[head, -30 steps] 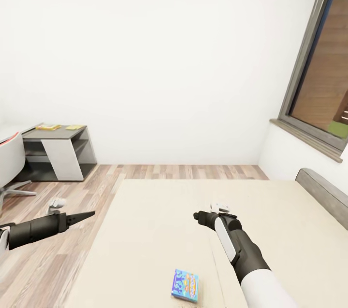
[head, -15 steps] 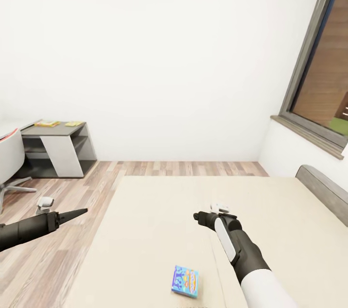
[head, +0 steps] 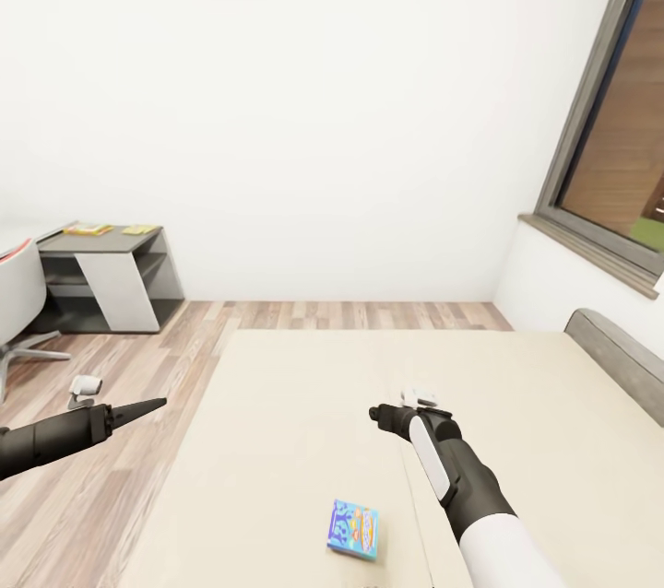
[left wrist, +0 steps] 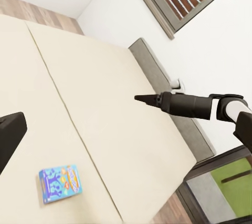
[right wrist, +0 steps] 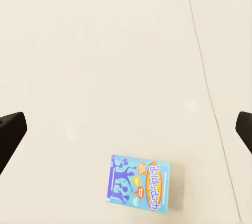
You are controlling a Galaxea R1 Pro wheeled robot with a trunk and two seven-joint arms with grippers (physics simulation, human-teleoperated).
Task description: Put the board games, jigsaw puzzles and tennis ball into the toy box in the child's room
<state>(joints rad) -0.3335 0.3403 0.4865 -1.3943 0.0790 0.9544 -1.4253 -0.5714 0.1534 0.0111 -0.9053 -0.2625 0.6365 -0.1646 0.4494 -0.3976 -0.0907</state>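
One blue board game (head: 353,529) with cartoon print lies flat on the beige bed (head: 304,404), near its front edge. The right wrist view looks straight down on this game (right wrist: 139,181), and my right gripper (head: 374,413) hovers open above the mattress a little beyond it, holding nothing. My left gripper (head: 157,405) hangs over the wood floor left of the bed, also empty, with one dark finger (left wrist: 10,134) at each side edge of its wrist view. The dark grey table (head: 101,245) stands far left against the wall, carrying two flat yellowish things (head: 88,228) too small to identify. The toy box and tennis ball are out of view.
A white swivel chair (head: 18,293) stands in front of the table at the left edge. The grey headboard (head: 613,358) and a tall grey-framed window (head: 609,127) close off the right side. Wood floor (head: 138,358) runs between the table and the bed.
My left arm has drawn back a little to the left. The view has tilted slightly, so the desk sits higher in the picture. The right arm and the game have not moved.
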